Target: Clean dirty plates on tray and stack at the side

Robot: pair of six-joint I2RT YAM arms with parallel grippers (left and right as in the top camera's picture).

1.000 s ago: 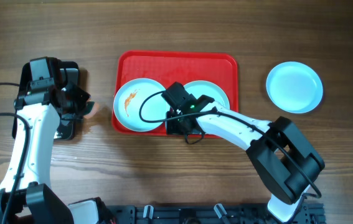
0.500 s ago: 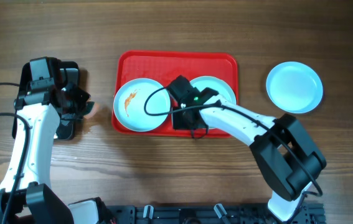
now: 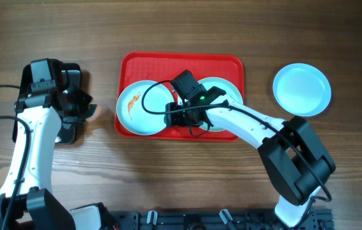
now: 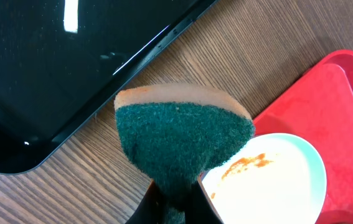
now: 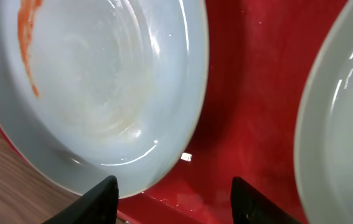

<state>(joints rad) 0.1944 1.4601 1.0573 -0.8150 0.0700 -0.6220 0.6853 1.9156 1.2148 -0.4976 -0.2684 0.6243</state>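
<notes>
Tray [image 3: 181, 62] plain red. Plates pale light-blue: left plate [image 3: 133, 112] has a streaky orange smear; middle plate [image 3: 223, 90] looks unmarked, though an arm covers much of it; right plate [image 3: 301, 89] plain. Sponge [image 4: 182, 140] has a dark green scouring face and tan-orange backing. Black tray [image 4: 51, 56] glossy, white glints. Table [image 3: 168, 25] brown wood, streaked grain. Left arm [image 3: 27, 140] and right arm [image 3: 244, 124] white with black joints; small green light [image 3: 201, 98] on the right one.
</notes>
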